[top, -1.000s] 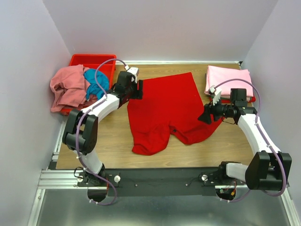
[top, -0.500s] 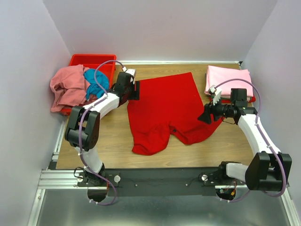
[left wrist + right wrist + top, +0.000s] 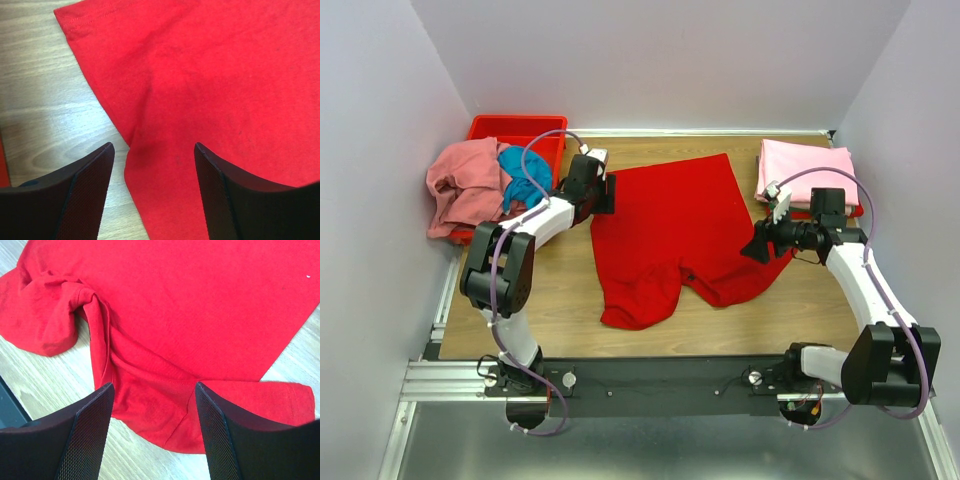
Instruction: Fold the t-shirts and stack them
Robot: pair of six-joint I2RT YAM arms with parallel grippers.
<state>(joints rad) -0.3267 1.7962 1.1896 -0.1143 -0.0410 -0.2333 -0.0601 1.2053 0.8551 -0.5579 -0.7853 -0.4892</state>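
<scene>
A bright red t-shirt (image 3: 675, 235) lies spread and partly rumpled on the wooden table. My left gripper (image 3: 610, 193) is open above the shirt's left edge, near its upper left corner; the left wrist view shows red cloth (image 3: 215, 90) between the jaws. My right gripper (image 3: 756, 245) is open over the shirt's right sleeve; the right wrist view shows the sleeve (image 3: 165, 415) between its fingers. A folded light pink t-shirt (image 3: 805, 172) lies at the back right. A salmon pink t-shirt (image 3: 465, 185) and a teal blue t-shirt (image 3: 520, 180) hang over the bin.
A rigid red plastic bin (image 3: 515, 130) stands at the back left corner. Bare wood (image 3: 560, 300) shows left of the shirt and along the near edge. White walls close in the table on three sides.
My left gripper has moved down and slightly left at the shirt's left edge. The right arm and the shirts have not moved.
</scene>
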